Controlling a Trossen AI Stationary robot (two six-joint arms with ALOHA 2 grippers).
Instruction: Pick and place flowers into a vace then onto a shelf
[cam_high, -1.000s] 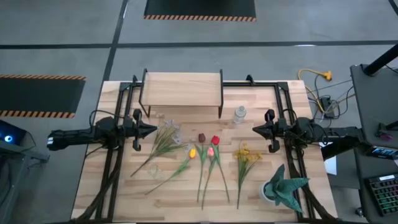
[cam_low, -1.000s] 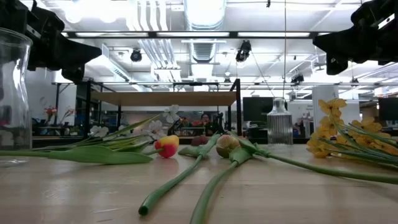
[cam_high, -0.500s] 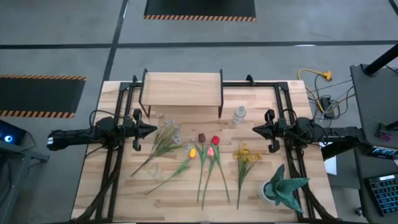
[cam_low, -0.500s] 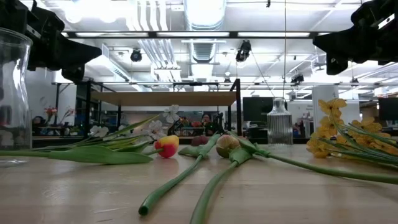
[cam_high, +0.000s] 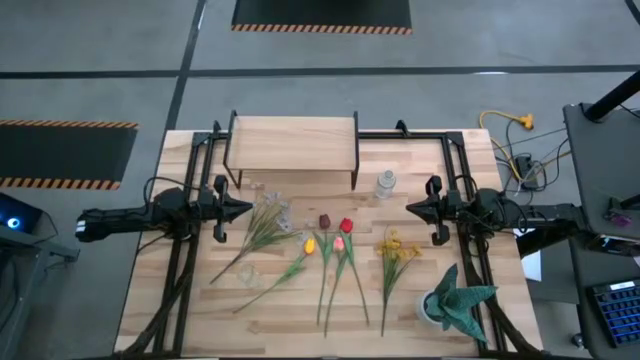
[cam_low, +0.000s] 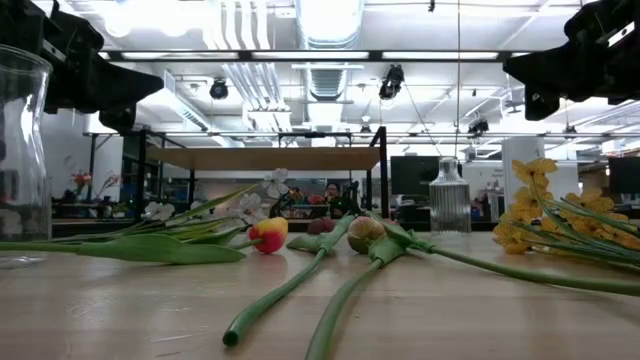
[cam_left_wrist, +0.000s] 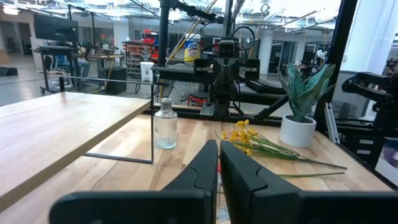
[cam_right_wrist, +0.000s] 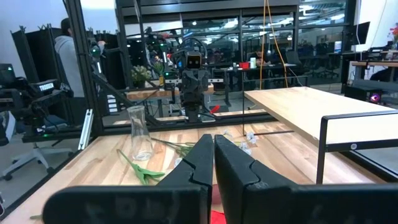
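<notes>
Both grippers hover shut and empty above the table: the left gripper (cam_high: 246, 208) at the left edge, the right gripper (cam_high: 410, 208) opposite. Between them the flowers (cam_high: 335, 252) lie flat, in front of the shelf (cam_high: 292, 139).

A grey concrete floor (cam_high: 120, 60) with black mats edged in orange-striped tape (cam_high: 320, 14) surrounds the table (cam_high: 150, 290), under bright ceiling lights (cam_low: 330, 15) and exposed ducts (cam_low: 245, 80).
</notes>
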